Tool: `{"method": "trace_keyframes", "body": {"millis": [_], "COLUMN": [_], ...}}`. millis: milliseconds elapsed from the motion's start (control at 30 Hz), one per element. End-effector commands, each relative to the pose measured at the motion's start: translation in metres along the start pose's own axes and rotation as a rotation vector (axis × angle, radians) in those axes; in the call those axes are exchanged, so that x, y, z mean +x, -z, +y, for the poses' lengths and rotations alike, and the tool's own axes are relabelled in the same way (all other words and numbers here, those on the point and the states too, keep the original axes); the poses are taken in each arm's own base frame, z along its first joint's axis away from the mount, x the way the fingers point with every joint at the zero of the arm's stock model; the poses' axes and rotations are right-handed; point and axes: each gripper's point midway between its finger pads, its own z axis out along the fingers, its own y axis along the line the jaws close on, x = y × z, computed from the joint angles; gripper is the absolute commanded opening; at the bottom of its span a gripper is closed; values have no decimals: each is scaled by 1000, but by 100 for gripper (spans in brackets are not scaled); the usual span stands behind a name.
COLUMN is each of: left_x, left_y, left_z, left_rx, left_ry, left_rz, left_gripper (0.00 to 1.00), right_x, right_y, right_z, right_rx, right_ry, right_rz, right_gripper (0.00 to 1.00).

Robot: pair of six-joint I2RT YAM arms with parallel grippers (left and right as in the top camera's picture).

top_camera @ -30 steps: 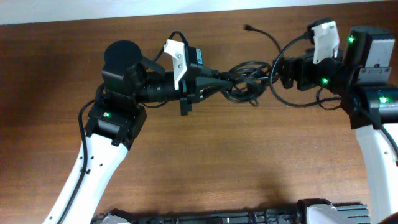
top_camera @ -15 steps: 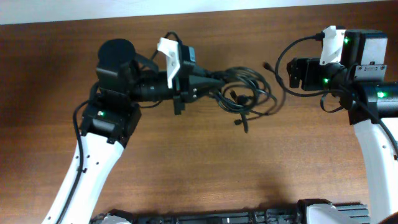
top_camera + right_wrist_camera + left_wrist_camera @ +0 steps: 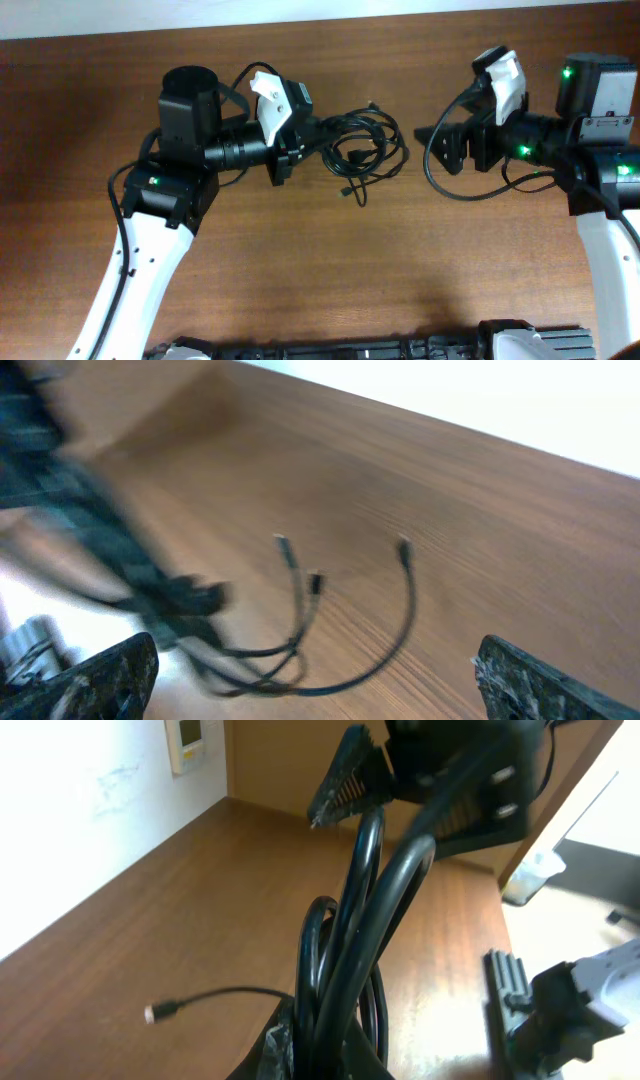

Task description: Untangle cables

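A bundle of black cables (image 3: 362, 152) hangs tangled above the brown table, near the centre, with loose ends hanging off its right side. My left gripper (image 3: 316, 130) is shut on the bundle's left end. In the left wrist view the thick black cables (image 3: 362, 935) rise out of its jaws (image 3: 335, 1065), and a thin cable with a plug (image 3: 160, 1012) sticks out above the table. My right gripper (image 3: 440, 146) is open and empty, apart from the bundle on its left. The right wrist view shows its jaws (image 3: 320, 680) wide apart, with the cable ends (image 3: 300, 610) in the air ahead.
A black wire loop (image 3: 450, 190) of the right arm's own wiring hangs beside and below the right gripper. The table's far edge meets a white wall (image 3: 320, 10). Black equipment (image 3: 400, 350) sits at the table's near edge.
The right gripper moved to the left, toward the bundle, still open. The left gripper pulled the bundle to the left and slightly away from the right arm.
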Motion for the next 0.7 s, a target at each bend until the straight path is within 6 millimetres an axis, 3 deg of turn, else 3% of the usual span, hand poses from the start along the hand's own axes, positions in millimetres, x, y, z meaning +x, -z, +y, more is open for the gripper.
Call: {"method": "trace_keyframes", "body": {"millis": [0,667], "left_x": [-7,-8], "left_y": [5,-1], "left_z": [-2,-10], "left_rx": [-15,7], "left_ry": [-121,-143], "left_rz": [-9,-11], "left_gripper": [0,0], "right_x": [-13,-6], "right_y": [10,9], "right_z": [45,50], "right_rx": [-232,-270], "right_ry": [155,120], "right_rz": [-95,-74], "right_gripper": [99,99]}}
